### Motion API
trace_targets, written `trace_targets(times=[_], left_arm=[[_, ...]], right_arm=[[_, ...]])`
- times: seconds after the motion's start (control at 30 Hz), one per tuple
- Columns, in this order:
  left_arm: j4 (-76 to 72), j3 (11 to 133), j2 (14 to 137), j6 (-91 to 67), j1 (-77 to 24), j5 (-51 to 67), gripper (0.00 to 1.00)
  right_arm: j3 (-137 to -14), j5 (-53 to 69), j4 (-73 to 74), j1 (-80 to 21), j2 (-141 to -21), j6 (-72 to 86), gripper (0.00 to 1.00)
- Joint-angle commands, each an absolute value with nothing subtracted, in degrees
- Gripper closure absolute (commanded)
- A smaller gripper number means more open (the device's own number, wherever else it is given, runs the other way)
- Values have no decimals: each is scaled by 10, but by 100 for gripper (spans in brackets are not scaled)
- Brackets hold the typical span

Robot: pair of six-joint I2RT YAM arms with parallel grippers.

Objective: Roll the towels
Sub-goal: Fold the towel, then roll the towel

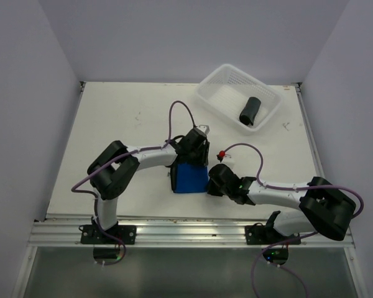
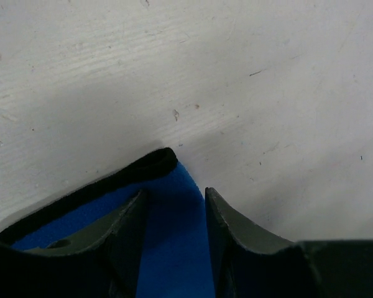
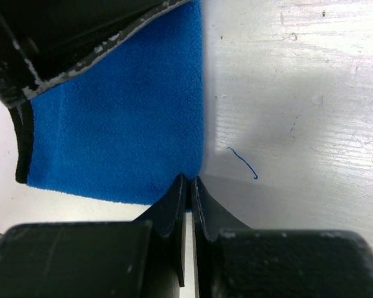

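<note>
Your blue towel (image 1: 190,180) lies flat in the middle of the table (image 1: 124,124). The dark towel (image 1: 249,110) (rolled up) sits in the basket (image 1: 202,92). Your left gripper (image 2: 174,194) is open over the far corner. Your right gripper (image 3: 188,180) is closed at the near corner. Pinch the edge with both, then roll slowly and keep it tight.

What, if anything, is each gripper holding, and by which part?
The right gripper is shut, apparently pinching the blue towel by one corner. The left gripper stands open astride another corner, black-edged; it shows no grip.
</note>
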State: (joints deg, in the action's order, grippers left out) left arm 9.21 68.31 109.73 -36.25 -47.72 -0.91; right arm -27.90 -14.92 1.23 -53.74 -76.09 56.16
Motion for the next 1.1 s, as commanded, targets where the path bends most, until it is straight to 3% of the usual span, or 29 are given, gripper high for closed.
trace_targets(times=[0.0,0.57,1.07], left_arm=[[109,718,1114,-333,-483,-35,54],[228,783,1194,-333,-534,-186,56],[283,804,1266,-369,-540,-217,98]], right_arm=[[-266,-160,6,-539,-759,570,100],[-248,-166,-12,-539,-751,585,100],[-279,-155,-6,-542,-784,585,100]])
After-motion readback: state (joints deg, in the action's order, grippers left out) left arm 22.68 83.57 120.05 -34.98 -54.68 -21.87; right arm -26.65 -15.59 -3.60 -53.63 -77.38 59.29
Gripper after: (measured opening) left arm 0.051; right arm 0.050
